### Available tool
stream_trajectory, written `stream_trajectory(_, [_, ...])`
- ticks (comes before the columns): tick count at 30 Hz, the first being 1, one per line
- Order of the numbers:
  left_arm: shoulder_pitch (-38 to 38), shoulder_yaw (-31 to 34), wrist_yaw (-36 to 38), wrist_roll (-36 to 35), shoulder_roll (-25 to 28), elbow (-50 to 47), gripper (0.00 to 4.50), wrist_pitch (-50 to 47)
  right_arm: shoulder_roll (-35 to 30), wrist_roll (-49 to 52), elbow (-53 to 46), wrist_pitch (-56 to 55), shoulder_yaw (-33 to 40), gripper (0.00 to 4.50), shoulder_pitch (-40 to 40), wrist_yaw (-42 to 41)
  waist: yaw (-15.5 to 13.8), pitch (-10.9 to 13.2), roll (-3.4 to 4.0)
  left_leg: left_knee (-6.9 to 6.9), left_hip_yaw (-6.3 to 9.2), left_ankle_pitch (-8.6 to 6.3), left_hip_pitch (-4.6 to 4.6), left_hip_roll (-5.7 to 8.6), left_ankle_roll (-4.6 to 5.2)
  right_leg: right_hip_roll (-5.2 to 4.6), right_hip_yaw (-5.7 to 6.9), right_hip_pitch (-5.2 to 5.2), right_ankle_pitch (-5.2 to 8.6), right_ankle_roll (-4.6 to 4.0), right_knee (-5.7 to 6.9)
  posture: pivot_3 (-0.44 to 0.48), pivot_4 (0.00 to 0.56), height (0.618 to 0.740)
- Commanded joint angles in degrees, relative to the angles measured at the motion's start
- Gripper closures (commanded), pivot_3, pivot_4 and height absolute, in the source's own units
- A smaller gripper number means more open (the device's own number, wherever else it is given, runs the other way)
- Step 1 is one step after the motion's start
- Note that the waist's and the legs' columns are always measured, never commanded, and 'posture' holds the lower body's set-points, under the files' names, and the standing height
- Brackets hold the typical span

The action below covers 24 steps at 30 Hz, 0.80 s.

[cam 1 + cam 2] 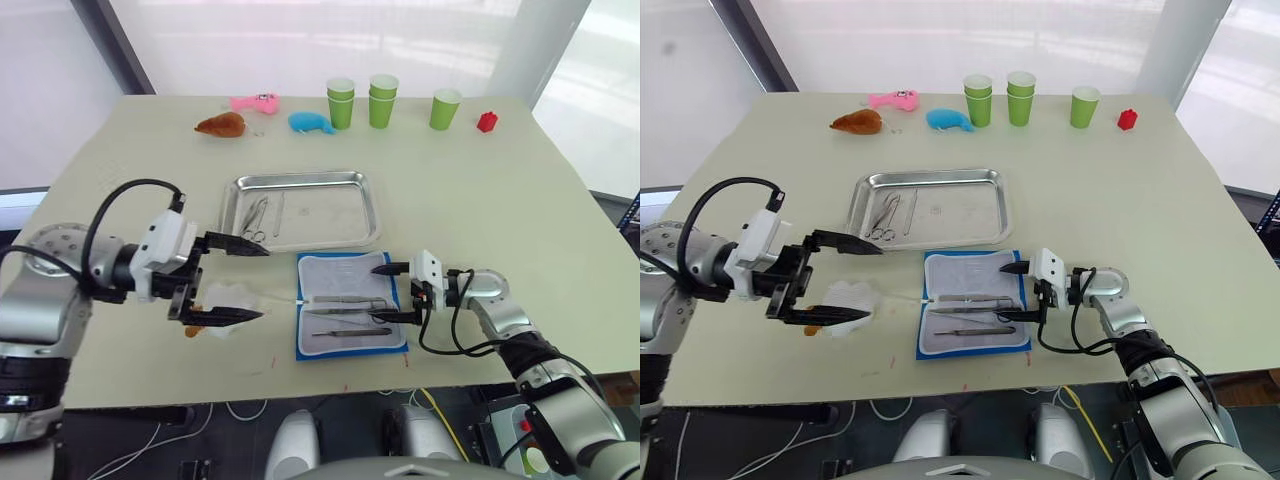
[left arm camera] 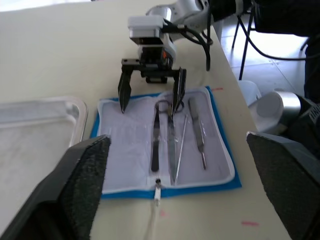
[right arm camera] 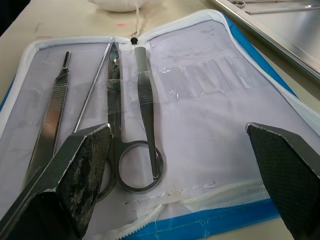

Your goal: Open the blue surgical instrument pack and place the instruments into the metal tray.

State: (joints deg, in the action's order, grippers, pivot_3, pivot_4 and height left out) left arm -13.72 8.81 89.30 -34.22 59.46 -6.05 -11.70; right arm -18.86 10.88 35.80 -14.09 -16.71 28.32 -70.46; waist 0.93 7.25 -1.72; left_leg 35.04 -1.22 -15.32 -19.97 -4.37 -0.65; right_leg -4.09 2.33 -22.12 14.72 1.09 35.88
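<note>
Fingers spread wide on both sides, nothing held: the right gripper (image 1: 398, 293) sits low over the near right edge of the blue surgical instrument pack (image 1: 349, 305), one finger above the bare lining, the other down by the ring handles of the scissors (image 3: 116, 145). The pack lies open and flat on the table (image 1: 520, 200), pale lining up, just in front of the metal tray (image 1: 303, 209). Four instruments (image 2: 172, 140) rest side by side in its near half: tweezers, scissors, a thin probe and a flat-handled tool. More silver tools (image 1: 258, 219) already lie at the left end of the tray. The left gripper (image 1: 240, 282) hovers open to the left of the pack, above a white crumpled object (image 1: 232, 297) on the tabletop.
</note>
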Motion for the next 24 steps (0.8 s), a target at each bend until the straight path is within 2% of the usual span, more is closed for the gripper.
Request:
stream_trajectory(1, [-0.3,-0.1,3.2,-2.9,0.5,-1.7,0.03,1.5,-2.0,-7.3,11.2,2.8,-4.2,0.00,-4.7,-0.4,0.0,0.0,0.00,0.00,0.00,0.00,0.00,0.00,0.00,0.00,0.00,0.00,0.00,0.00,0.00,0.000,0.150,0.740])
stream_trajectory(10, [-0.7,-2.0,3.2,-3.5,0.4,-1.7,0.03,2.5,-2.6,-5.9,11.0,1.2,-3.4,0.00,-4.6,-4.8,-0.2,0.0,0.00,-0.01,-0.05,0.03,-0.04,0.04,0.06,0.04,0.09,-0.03,0.01,0.01,-0.04,0.000,0.150,0.740])
stream_trajectory(14, [-0.6,-2.4,3.2,-3.2,-0.1,-2.1,0.03,2.8,-2.7,-5.9,11.1,0.6,-2.6,0.00,-4.7,-6.1,-0.3,0.0,-0.01,0.00,-0.09,0.02,-0.36,0.13,0.05,0.14,0.20,-0.31,0.01,0.01,-0.06,0.000,0.150,0.740])
stream_trajectory(16, [-0.3,-2.8,3.1,-2.5,-0.6,-2.3,0.03,3.5,-2.8,-6.0,11.3,0.3,-2.3,0.00,-4.6,-6.6,-0.3,0.0,-0.02,0.06,-0.09,0.03,-0.63,0.18,0.06,0.27,0.22,-0.51,-0.02,-0.01,-0.06,0.000,0.150,0.740])
stream_trajectory(24, [-2.4,-5.4,1.6,1.7,-3.7,0.0,0.03,7.0,-2.6,-6.3,12.1,-0.4,-1.6,0.00,-3.8,-6.7,-0.6,0.0,-0.05,0.15,-0.13,0.03,-0.73,0.23,0.07,0.37,0.27,-0.51,-0.06,-0.09,-0.08,0.000,0.150,0.740])
